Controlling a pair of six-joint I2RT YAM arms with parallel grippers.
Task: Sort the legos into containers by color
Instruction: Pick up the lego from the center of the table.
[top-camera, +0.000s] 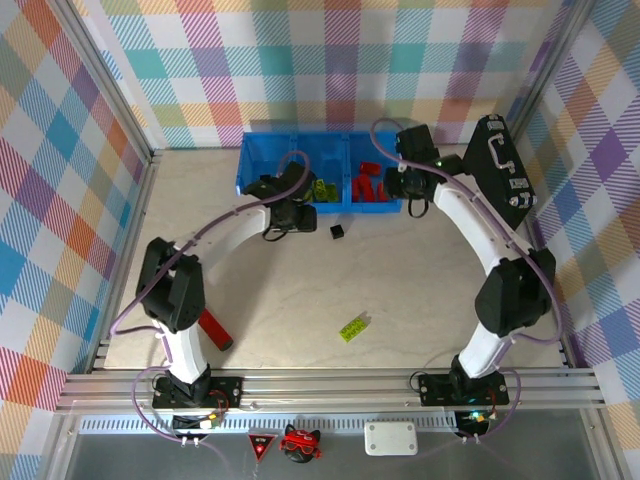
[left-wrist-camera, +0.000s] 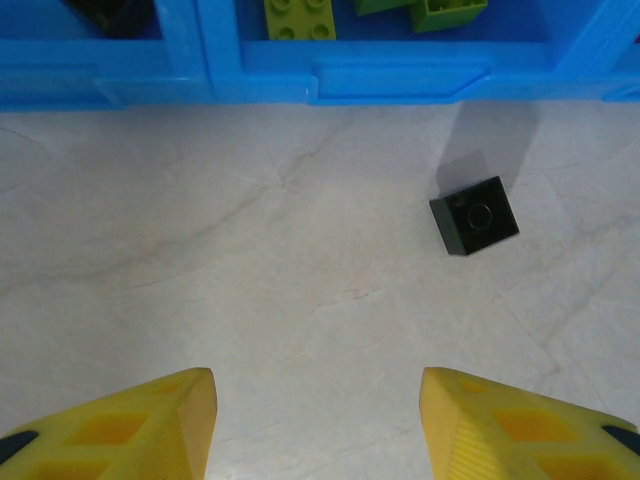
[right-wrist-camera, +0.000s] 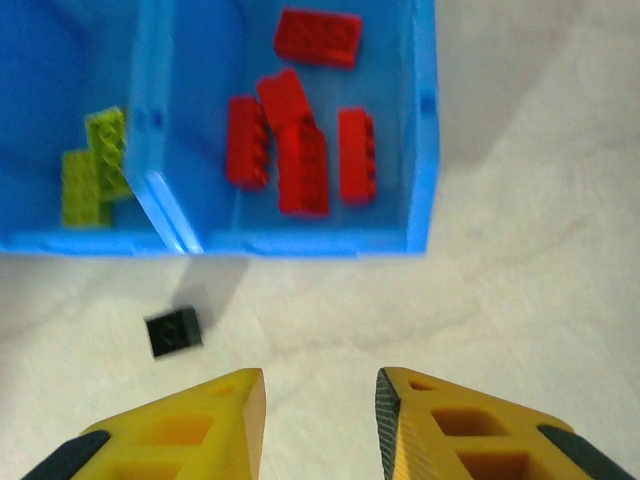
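Note:
The containers (top-camera: 320, 165) are a row of joined blue bins at the back of the table. Red legos (right-wrist-camera: 300, 150) lie in the right bin and lime green legos (right-wrist-camera: 95, 170) in the middle one. A small black lego (top-camera: 338, 231) sits on the table just in front of the bins, also seen as the black lego (left-wrist-camera: 474, 215) and the black lego (right-wrist-camera: 173, 332). A lime green lego (top-camera: 354, 327) lies alone near the front. My left gripper (left-wrist-camera: 315, 385) hovers open and empty, left of the black lego. My right gripper (right-wrist-camera: 321, 385) is open and empty before the red bin.
A black briefcase (top-camera: 503, 170) with a handle lies at the right wall. A long red bar with a black end (top-camera: 215, 330) rests near the left arm's base. The bins' front wall (left-wrist-camera: 300, 80) is close ahead of the left gripper.

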